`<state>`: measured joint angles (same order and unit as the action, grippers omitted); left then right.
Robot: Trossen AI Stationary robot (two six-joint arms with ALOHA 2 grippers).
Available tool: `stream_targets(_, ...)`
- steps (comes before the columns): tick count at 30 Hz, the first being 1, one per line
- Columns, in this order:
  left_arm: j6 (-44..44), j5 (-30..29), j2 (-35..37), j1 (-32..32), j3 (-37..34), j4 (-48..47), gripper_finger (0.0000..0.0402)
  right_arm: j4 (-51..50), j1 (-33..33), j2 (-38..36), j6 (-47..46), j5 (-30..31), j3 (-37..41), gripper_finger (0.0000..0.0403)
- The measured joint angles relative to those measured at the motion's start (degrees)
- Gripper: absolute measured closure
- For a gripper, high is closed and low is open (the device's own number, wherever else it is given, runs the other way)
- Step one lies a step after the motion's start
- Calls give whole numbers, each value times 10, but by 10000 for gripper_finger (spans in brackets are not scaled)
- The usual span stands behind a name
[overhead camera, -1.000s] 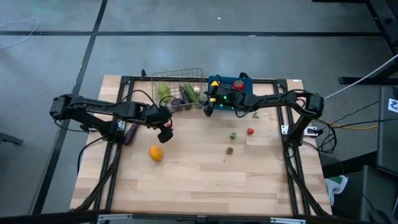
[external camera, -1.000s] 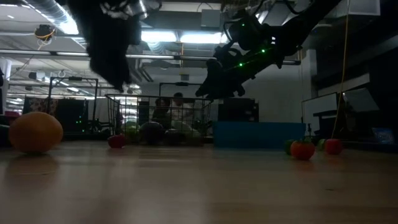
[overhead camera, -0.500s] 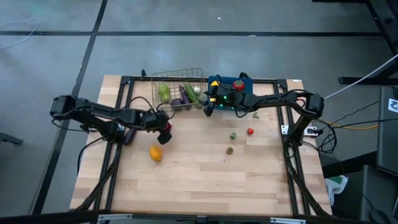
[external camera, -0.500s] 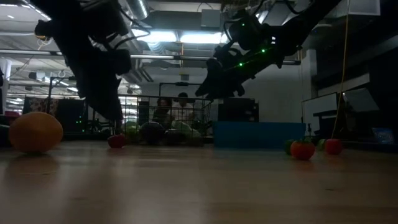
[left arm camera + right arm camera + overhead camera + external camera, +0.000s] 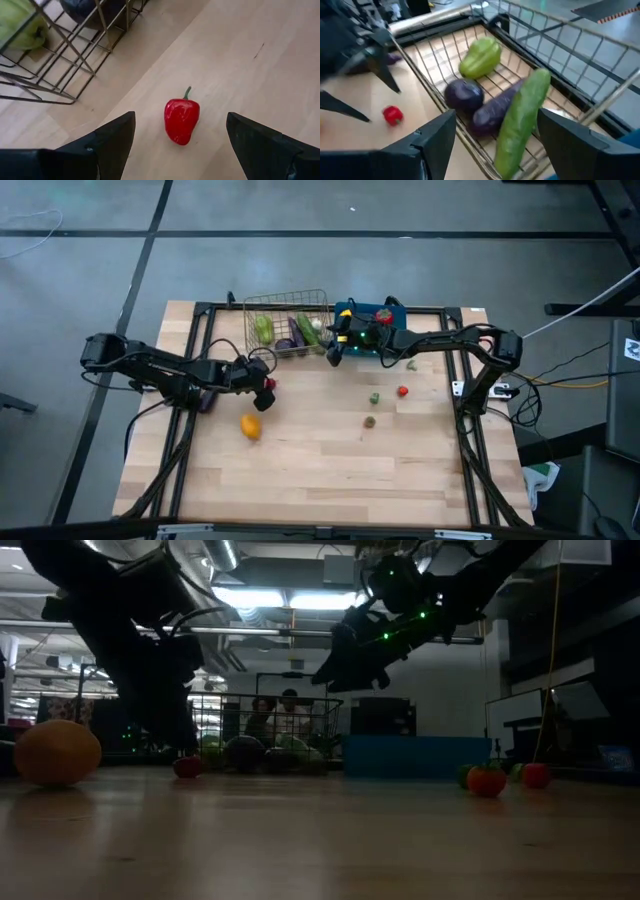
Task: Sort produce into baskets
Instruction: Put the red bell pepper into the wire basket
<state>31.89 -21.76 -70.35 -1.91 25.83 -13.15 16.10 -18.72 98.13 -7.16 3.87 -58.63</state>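
A small red pepper (image 5: pixel 181 122) lies on its side on the wooden table, just in front of the wire basket (image 5: pixel 288 325). My left gripper (image 5: pixel 180 150) is open and low over the table, one finger on each side of the pepper, touching nothing. It also shows in the high view (image 5: pixel 262 385). My right gripper (image 5: pixel 331 352) is open and empty above the basket's near right corner. The basket holds a green pepper (image 5: pixel 480 57), two purple eggplants (image 5: pixel 464 95) and a green cucumber (image 5: pixel 520 120). The blue bin (image 5: pixel 365 315) stands to the basket's right.
An orange (image 5: pixel 250 426) lies near the table's left middle. Small pieces lie on the right half: a red tomato (image 5: pixel 403 391), two small greenish pieces (image 5: pixel 374 397) (image 5: pixel 369 421), and another (image 5: pixel 411 364) by the bin. The near half of the table is bare wood.
My left gripper has come down from well above the table to the red pepper and shifted slightly toward the far edge, staying open. Its fingers now stand on either side of the pepper. The pepper has not moved.
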Motion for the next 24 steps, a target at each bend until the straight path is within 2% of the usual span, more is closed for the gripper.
stream_targets(6, 0, -11, 0, -1, -21, 27, 94, -35, 0, -27, 0, -36, -37, 127)
stream_targets(13, -10, -17, 0, -1, -41, 76, 94, -158, 4, -85, 29, -50, -88, 127)
stream_targets(17, -7, -27, 0, -1, -49, 83, 94, -251, 19, -139, 72, -49, -99, 127)
stream_targets(24, -18, -33, -35, -9, -49, 113, 94, -383, 63, -249, 79, -43, -99, 127)
